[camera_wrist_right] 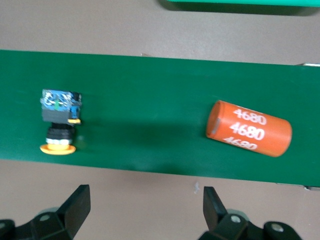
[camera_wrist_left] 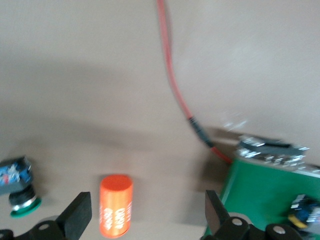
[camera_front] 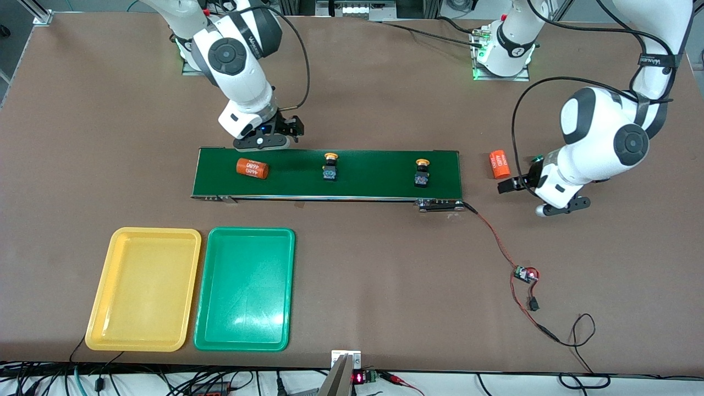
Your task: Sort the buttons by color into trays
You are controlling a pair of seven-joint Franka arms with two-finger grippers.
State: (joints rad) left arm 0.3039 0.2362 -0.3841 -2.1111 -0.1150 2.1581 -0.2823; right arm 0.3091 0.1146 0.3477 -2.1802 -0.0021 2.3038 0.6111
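Note:
Two yellow-capped buttons (camera_front: pixel 330 166) (camera_front: pixel 422 172) lie on the dark green belt (camera_front: pixel 374 176); one of them (camera_wrist_right: pixel 59 122) shows in the right wrist view. A green-capped button (camera_wrist_left: pixel 19 189) lies on the table off the belt's end, toward the left arm's end. My left gripper (camera_front: pixel 514 185) (camera_wrist_left: pixel 146 210) hangs open and holds nothing, just above an orange cylinder (camera_front: pixel 499 164) (camera_wrist_left: pixel 116 205) beside that button. My right gripper (camera_front: pixel 287 131) (camera_wrist_right: pixel 146 200) is open over the table at the belt's edge nearest the bases. The yellow tray (camera_front: pixel 143 289) and green tray (camera_front: pixel 245 289) are empty.
A second orange cylinder (camera_front: pixel 252 168) (camera_wrist_right: pixel 248 129) lies on the belt toward the right arm's end. From the belt's corner a red wire (camera_front: pixel 495 236) (camera_wrist_left: pixel 172 75) runs to a small circuit board (camera_front: pixel 525 274). Cables hang at the table's front edge.

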